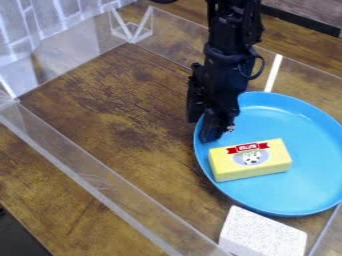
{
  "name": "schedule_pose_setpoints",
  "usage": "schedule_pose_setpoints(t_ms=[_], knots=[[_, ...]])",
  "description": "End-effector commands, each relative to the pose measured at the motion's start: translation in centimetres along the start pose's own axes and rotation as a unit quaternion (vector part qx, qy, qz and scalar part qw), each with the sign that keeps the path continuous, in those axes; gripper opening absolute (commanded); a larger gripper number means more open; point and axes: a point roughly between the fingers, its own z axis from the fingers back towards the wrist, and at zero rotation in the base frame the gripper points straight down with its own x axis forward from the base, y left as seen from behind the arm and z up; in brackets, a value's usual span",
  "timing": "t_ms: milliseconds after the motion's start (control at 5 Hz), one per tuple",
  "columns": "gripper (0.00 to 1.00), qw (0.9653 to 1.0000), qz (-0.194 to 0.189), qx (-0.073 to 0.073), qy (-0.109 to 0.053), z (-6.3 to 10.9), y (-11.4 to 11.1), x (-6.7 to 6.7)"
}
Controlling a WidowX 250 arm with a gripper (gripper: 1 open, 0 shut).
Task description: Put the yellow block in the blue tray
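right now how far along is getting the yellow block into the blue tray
Placing looks done: the yellow block lies flat inside the blue tray, nothing gripping it. In hand: nothing; the end effector hangs empty over the tray's left rim, beside the block. Left: probably only pulling the arm clear.

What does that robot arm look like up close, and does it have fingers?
The arm is black all over, built from chunky, blocky segments stacked one on another, with a matte plastic look. At its end sits the gripper, also black, with two short narrow fingers rather than a hand. No coloured markings are clear at this picture size, but a black cable loops out beside the wrist.
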Motion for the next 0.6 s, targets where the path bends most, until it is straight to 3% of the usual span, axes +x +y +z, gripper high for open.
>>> schedule_pose_setpoints(t_ms=[0, 400], knots=[[0.00, 0.9863, -0.162, 0.008, -0.030, 1.65, -6.00, 2.98], [0.00, 0.9818, -0.187, 0.010, -0.031, 0.80, -6.21, 3.92]])
